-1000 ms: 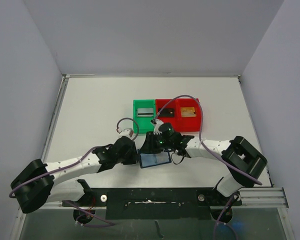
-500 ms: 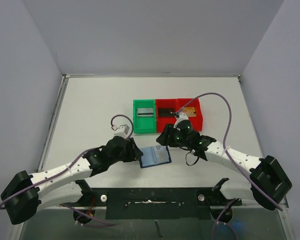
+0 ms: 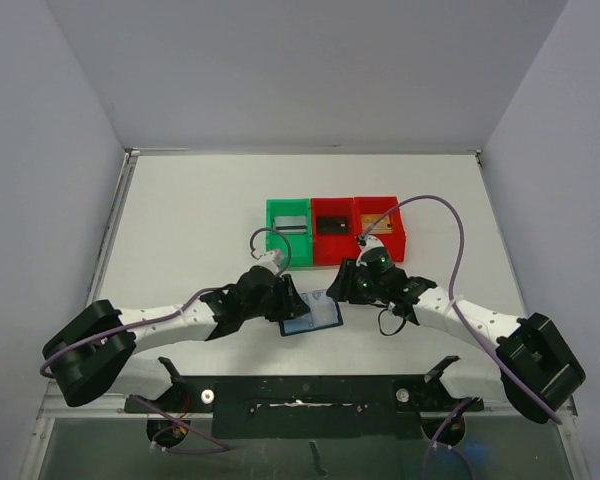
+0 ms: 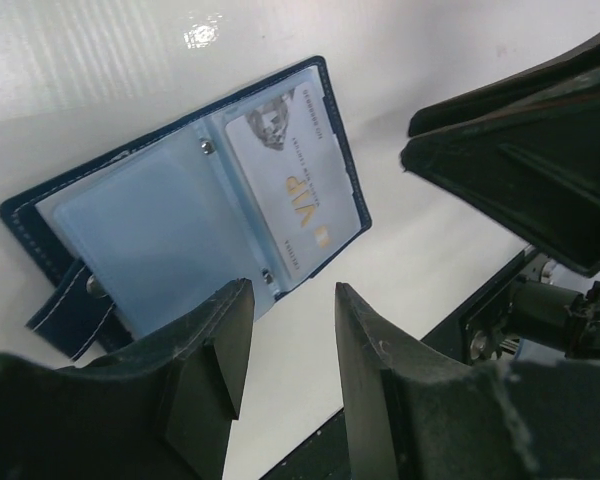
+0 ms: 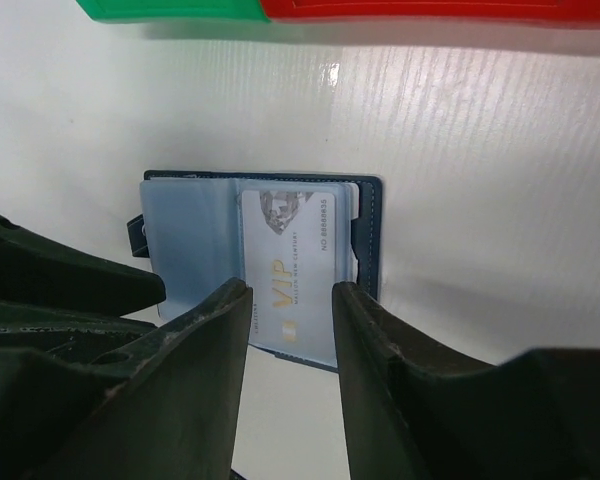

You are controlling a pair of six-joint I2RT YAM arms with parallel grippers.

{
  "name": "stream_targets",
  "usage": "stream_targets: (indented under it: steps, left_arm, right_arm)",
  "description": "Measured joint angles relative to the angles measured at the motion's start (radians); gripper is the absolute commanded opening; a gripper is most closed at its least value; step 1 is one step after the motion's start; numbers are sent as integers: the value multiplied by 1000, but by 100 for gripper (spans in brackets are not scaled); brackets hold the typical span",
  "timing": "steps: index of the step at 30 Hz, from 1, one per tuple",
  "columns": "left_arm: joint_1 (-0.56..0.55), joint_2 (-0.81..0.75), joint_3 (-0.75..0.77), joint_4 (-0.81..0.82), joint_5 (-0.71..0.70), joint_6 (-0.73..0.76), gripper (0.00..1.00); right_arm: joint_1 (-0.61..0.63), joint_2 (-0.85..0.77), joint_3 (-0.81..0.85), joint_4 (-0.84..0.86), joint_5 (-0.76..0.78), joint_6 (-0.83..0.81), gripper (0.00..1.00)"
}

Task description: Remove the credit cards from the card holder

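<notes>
**Task progress.** The card holder (image 3: 311,314) lies open and flat on the table (image 3: 180,230), just below the centre of the overhead frame, between the two hands. At upper centre we see a silver-grey card (image 3: 291,225) in the green bin (image 3: 288,205) and a black card (image 3: 331,224) in the middle red bin (image 3: 331,203). A cable (image 3: 421,197) crosses the right red bin (image 3: 380,201), but we can make out a gold card in it. In the wrist views a pale VIP card (image 4: 290,190) sits under clear plastic in the holder's right half; the left half looks empty. The left hand (image 4: 288,300) and right hand (image 5: 288,300) both hover released, fingers apart, nothing between them. We judge the task mostly done, with this one card left to extract.
</notes>
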Motion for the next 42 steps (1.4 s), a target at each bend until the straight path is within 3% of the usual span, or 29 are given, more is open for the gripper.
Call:
stream_targets:
  steps: [16, 22, 36, 42]
  left_arm:
    - [0, 133, 0, 196, 39, -73, 37]
    - [0, 166, -22, 254, 43, -96, 32]
    - [0, 188, -64, 282, 17, -125, 31]
    - [0, 192, -74, 297, 9, -139, 21]
  right_arm:
    - [0, 176, -28, 100, -101, -14, 26]
    - [0, 181, -60, 150, -117, -6, 22]
    - [2, 181, -74, 178, -130, 10, 21]
    - [3, 182, -74, 178, -134, 10, 21]
